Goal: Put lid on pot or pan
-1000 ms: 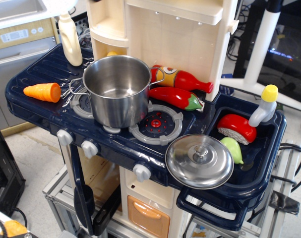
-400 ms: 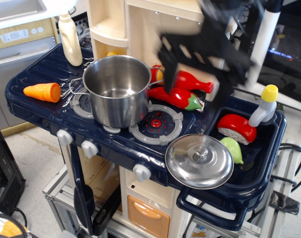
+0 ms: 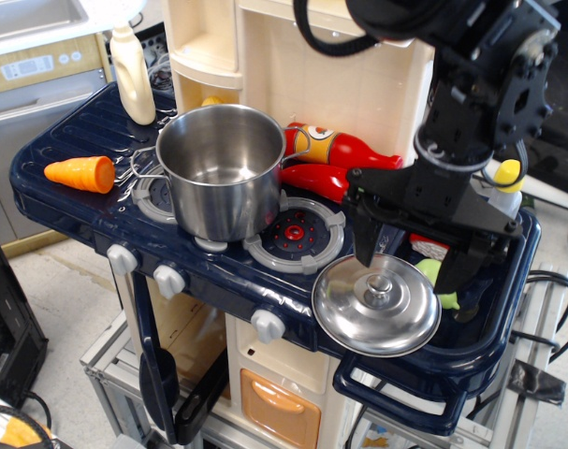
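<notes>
The shiny steel pot (image 3: 218,173) stands open and empty on the left burner of the toy stove (image 3: 78,140), its wire loop handles at the rim. The round steel lid (image 3: 354,313) with a small knob (image 3: 378,285) lies flat on the stove's front edge, to the right of the pot. My black gripper (image 3: 410,264) hangs open just above the lid's far side. One finger (image 3: 366,238) is left of the knob and the other is to the right of it. It holds nothing.
An orange carrot (image 3: 80,173) lies at the left and a white bottle (image 3: 134,65) stands behind it. A red ketchup bottle (image 3: 344,150) and a red pepper (image 3: 313,178) lie behind the right burner (image 3: 298,234). The sink (image 3: 508,281) has a green piece (image 3: 440,276) in it and a yellow-topped grey tap.
My arm has come into view from the upper right and dropped down over the lid. The lid and the pot have not moved.
</notes>
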Tool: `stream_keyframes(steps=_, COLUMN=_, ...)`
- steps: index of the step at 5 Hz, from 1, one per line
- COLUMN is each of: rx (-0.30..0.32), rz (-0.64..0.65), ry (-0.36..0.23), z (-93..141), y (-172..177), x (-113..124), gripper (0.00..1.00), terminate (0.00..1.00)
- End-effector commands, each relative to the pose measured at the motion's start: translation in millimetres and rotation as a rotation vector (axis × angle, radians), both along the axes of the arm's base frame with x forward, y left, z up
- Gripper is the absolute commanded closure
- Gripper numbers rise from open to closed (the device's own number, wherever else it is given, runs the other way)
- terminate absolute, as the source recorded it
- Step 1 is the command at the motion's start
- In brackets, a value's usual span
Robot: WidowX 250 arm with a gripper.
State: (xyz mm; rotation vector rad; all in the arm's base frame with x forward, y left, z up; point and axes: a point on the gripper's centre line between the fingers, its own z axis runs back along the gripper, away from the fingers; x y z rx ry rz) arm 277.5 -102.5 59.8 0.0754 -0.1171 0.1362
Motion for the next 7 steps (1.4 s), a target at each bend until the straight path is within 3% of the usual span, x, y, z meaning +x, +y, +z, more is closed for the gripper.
stream_keyframes(steps=1, rx=-0.030, rz=-0.009, ry=-0.057, z=-10, y=14, x=7, gripper=0.00, terminate=0.00)
stream_keyframes(steps=3, rx=-0.068, rz=0.020, ry=-0.070, z=-28, y=14, x=6, gripper=0.00, terminate=0.00)
stream_keyframes(steps=4, rx=-0.079, rz=0.028, ry=-0.042, z=-28, y=16, x=4, gripper=1.00, terminate=0.00)
stream_keyframes(steps=5, rx=-0.081, rz=0.027, ry=-0.029, z=-27, y=14, x=9, gripper=1.00, terminate=0.00)
stream_keyframes(steps=6, rx=-0.068, rz=0.018, ry=-0.003, z=-11, y=13, x=10, gripper=1.00, terminate=0.00)
stream_keyframes(steps=7, rx=-0.018, rz=0.054, ry=0.094, z=38, y=8, x=-4, gripper=1.00, terminate=0.00)
